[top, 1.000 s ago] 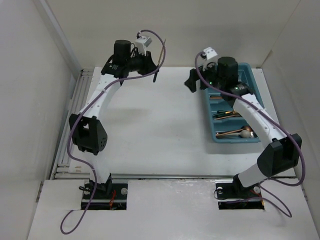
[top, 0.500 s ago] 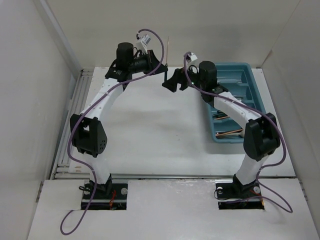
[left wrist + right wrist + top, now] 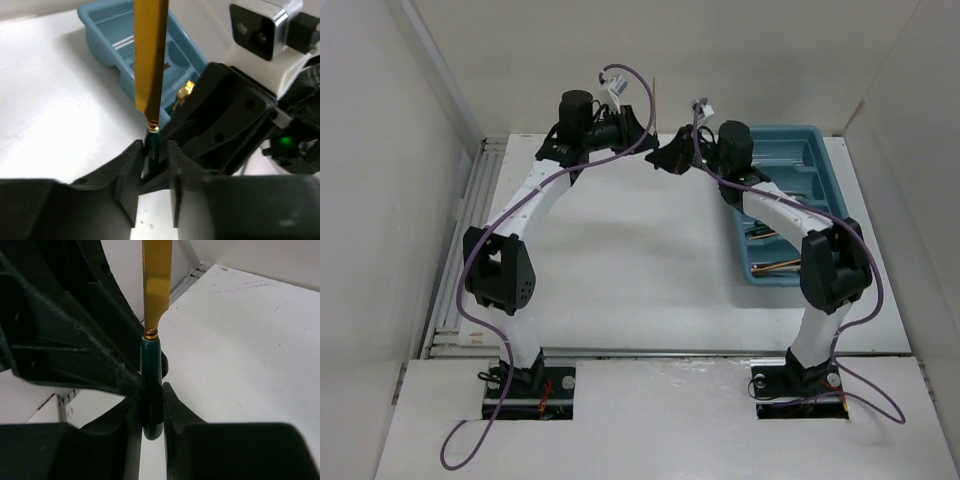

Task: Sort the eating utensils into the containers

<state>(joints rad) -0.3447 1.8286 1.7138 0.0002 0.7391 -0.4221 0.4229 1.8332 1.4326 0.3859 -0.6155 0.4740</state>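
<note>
— Where is the knife (image 3: 151, 375)?
— Upright in the air with its gold blade pointing up, over the far middle of the table (image 3: 620, 250), just left of the teal tray (image 3: 805, 150). The left pincer (image 3: 152, 155) is opening to let go and the right pincer (image 3: 151, 407) is clamped tight on its dark green handle.
— What about the tray's slots?
— A few copper utensils (image 3: 777, 267) lie at the near end. The right arm hides much of the tray, so I cannot tell which slot holds which.

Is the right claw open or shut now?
Shut. The right claw has its fingers pressed on both sides of the dark green handle of the slim gold metal knife.
</note>
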